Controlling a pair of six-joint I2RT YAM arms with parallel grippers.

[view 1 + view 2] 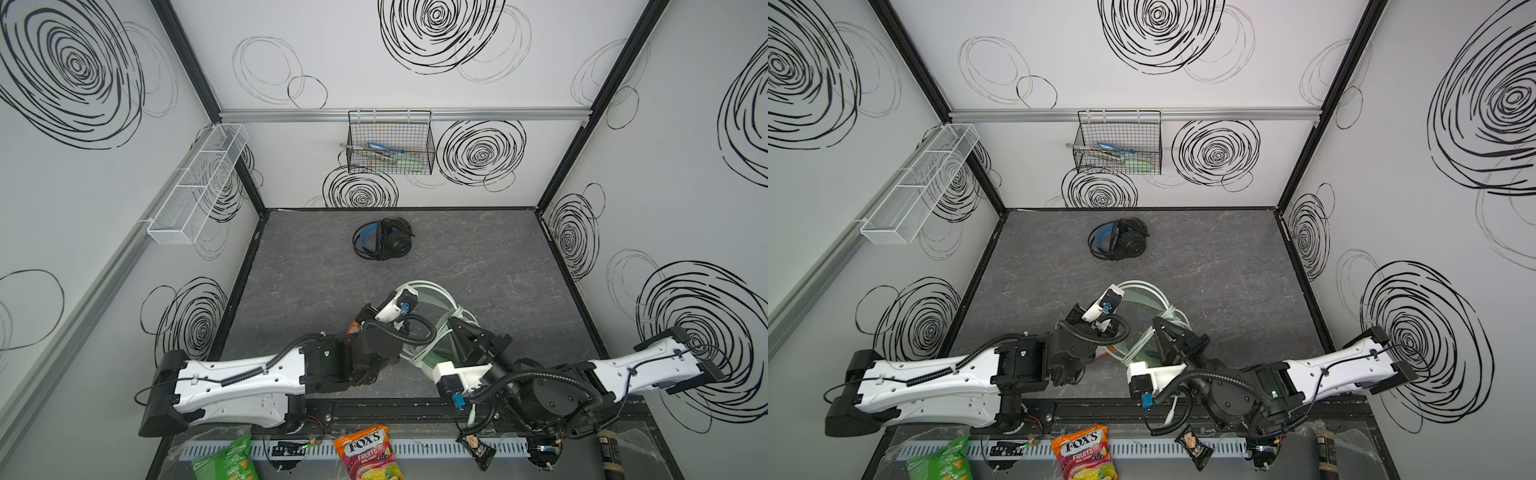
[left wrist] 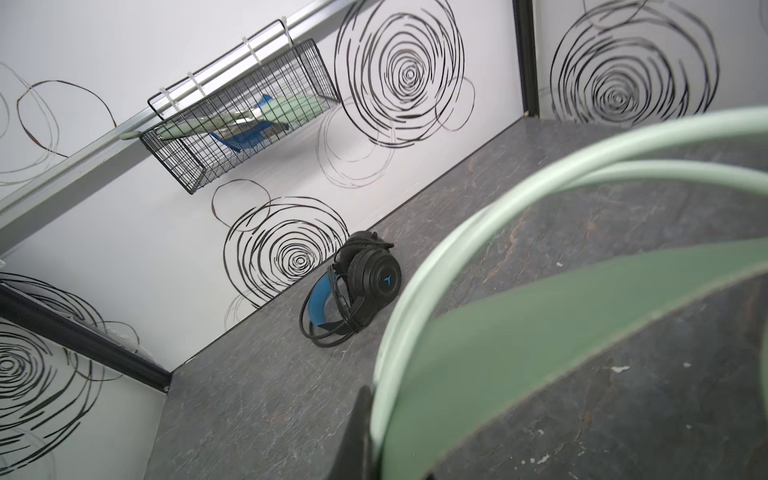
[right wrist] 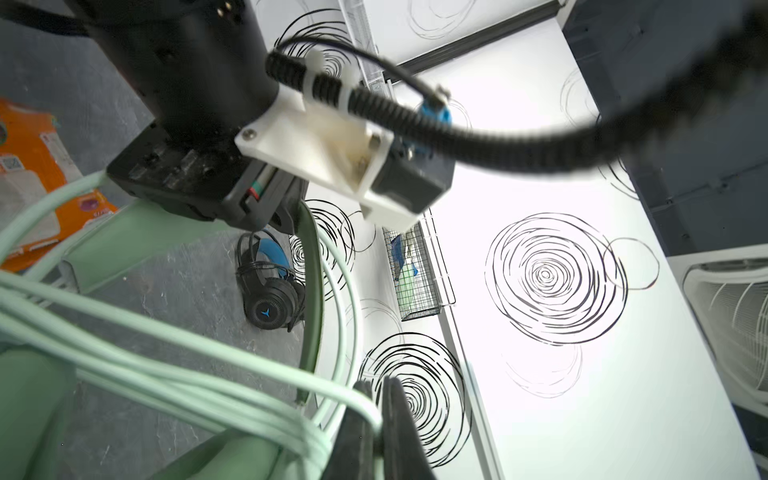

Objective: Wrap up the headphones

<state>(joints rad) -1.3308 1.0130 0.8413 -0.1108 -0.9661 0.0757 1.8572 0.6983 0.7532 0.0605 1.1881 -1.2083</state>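
Mint headset (image 1: 434,300) is held up in the air above the front-middle of the table (image 1: 498,257), right between the two arms, with the crown of its headband toward the back wall and the cups toward the robot base, mostly hidden under the wrists. Left gripper (image 3: 274,203) comes in from the left, pressed together on the green headband, so it is acting as the anchor; in the left wrist view the band arcs right past its finger. Right gripper (image 3: 374,440) comes in from the right, jaws closed, and seems to pinch one strand of the whitish cable (image 3: 166,365) just at its fingertips. Several strands already run in a bundle from the cup side up to that pinch, diagonal to the band. Key relation: the cable end is on the right arm's side of the headband while the band is fixed by the left, so the next loop likely has to go around the band from the right, across its long axis. Right arm is nearer the loose cable, left nearer the band. Black headset (image 1: 382,240) lies well apart near the back wall, its cable looking coiled round it, neither gripper close.
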